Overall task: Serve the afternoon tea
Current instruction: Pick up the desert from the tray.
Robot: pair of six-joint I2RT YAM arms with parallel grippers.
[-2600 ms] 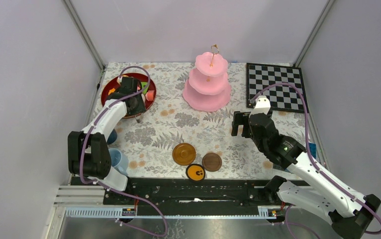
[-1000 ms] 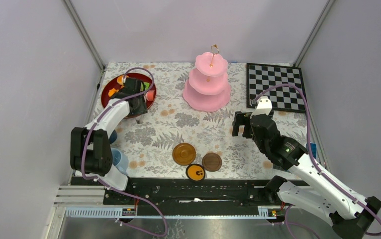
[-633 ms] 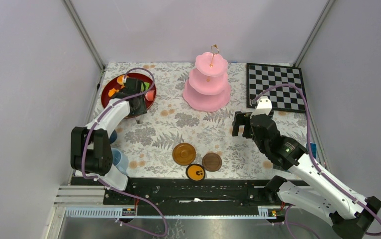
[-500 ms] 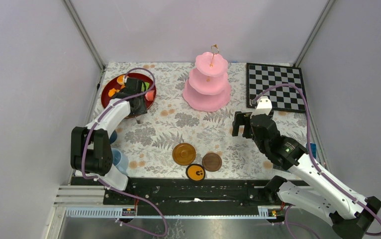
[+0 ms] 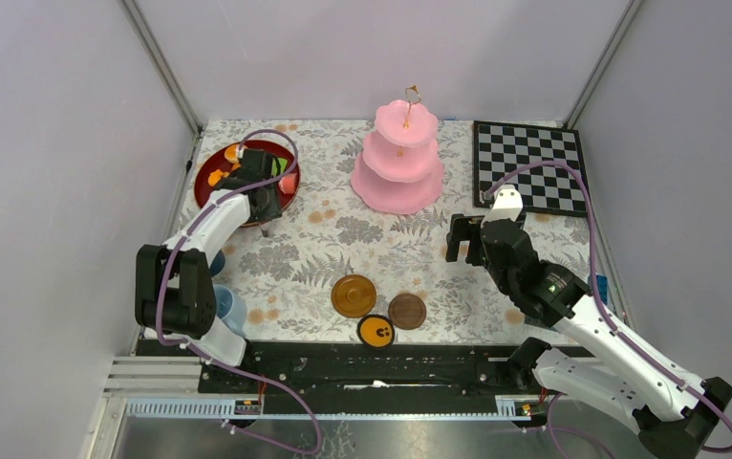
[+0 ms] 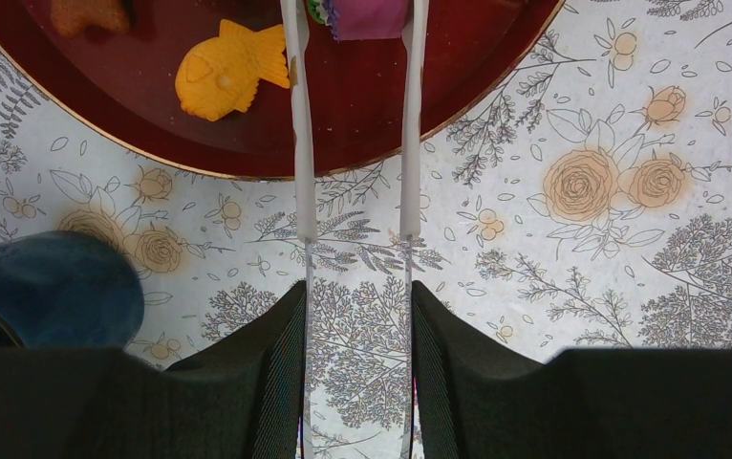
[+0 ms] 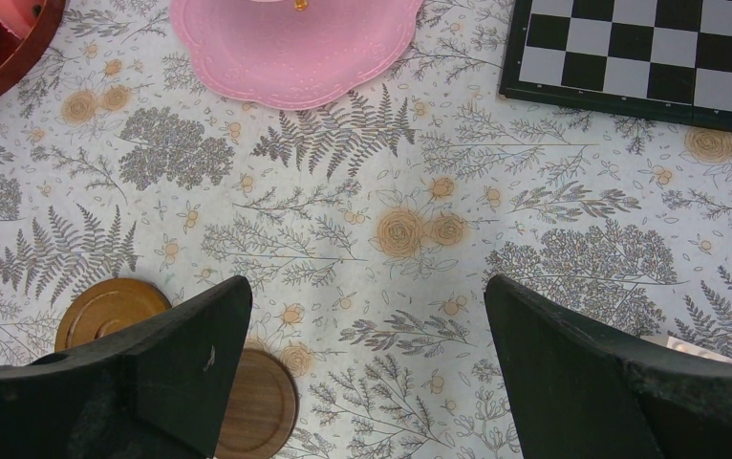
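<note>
**Ana:** Where is the left hand [image 6: 355, 19]?

**Ben:** It is over the dark-red tray [image 6: 362, 105] at the far left of the bench [image 5: 381, 249]. Its two fingers stand either side of a purple pastry [image 6: 367, 14], which sits right at the tips. I cannot tell whether they are pinching it or only bracketing it, because the top edge of the wrist view cuts it off.

**Ana:** What worries you?

**Ben:** The hold is very shallow. If only the tips catch the pastry, I think it could squirt out or roll as it lifts. A green piece [image 6: 319, 10] lies hard against one finger and might get dragged along or flicked off the tray. The fish-shaped yellow pastry [image 6: 224, 81] lies off to one side, so I would guess it is safe.

**Ana:** And the destination?

**Ben:** The pink three-tier cake stand [image 5: 398, 163] is well apart from the tray, at the far middle. A weak pinch could drop the pastry on the way over. Coming in too low could clip a scalloped tier and rock the stand.

**Ana:** What about the right hand [image 7: 364, 285]?

**Ben:** It is spread wide and empty, and it hovers between the stand and the brown saucers [image 5: 354, 295]. If both arms move toward the stand together, they may crowd each other.
</note>
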